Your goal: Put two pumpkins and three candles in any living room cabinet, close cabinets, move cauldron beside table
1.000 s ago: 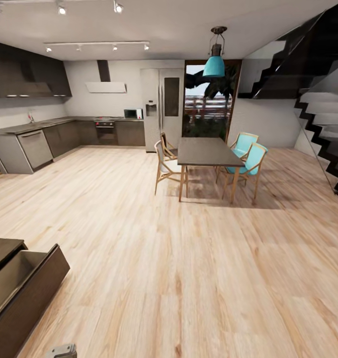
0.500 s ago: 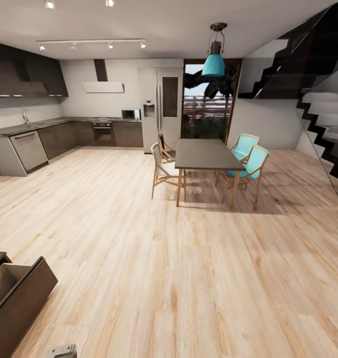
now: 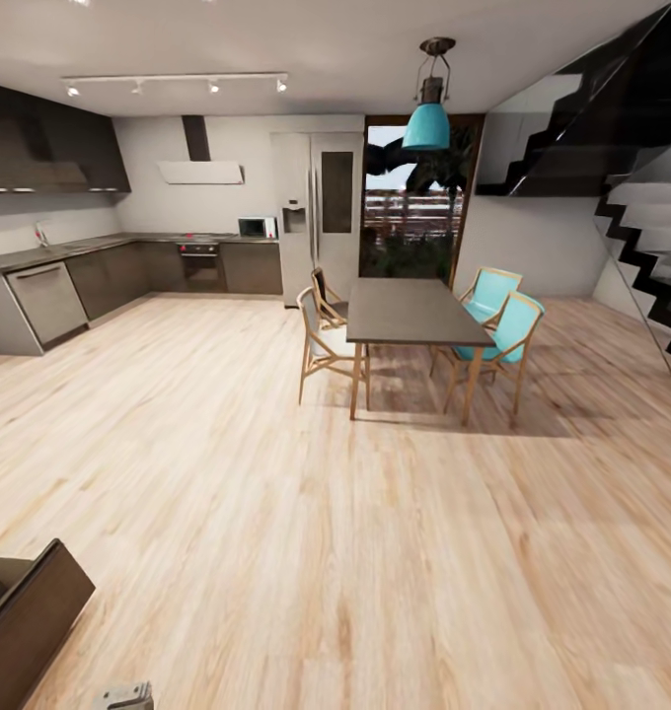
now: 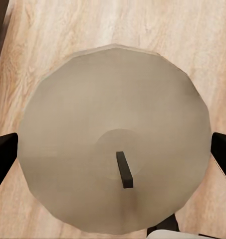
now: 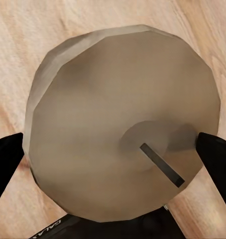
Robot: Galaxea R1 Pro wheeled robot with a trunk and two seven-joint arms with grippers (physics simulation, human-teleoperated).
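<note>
An off-white candle (image 4: 113, 94) with a short dark wick sits between the black fingers (image 4: 3, 157) of my left gripper (image 4: 113, 155), which is shut on it above the wood floor. My right gripper (image 5: 112, 158) is shut on a second off-white candle (image 5: 117, 84), its fingers (image 5: 215, 154) pressing both sides. In the head view, the dark brown cabinet (image 3: 30, 611) shows at the lower left corner, with one beige-lined drawer pulled open. The pumpkins, the cauldron and the table are out of view.
A tall dark dining table (image 3: 410, 311) with wooden and turquoise chairs (image 3: 498, 330) stands ahead. The grey kitchen counter (image 3: 59, 276) runs along the left and back walls. A black staircase (image 3: 641, 227) rises on the right. Wide wood floor (image 3: 326, 532) lies between.
The camera has moved: the whole head view has shifted, so the open cabinet drawer now sits further into the lower left corner and the dining table looks slightly nearer.
</note>
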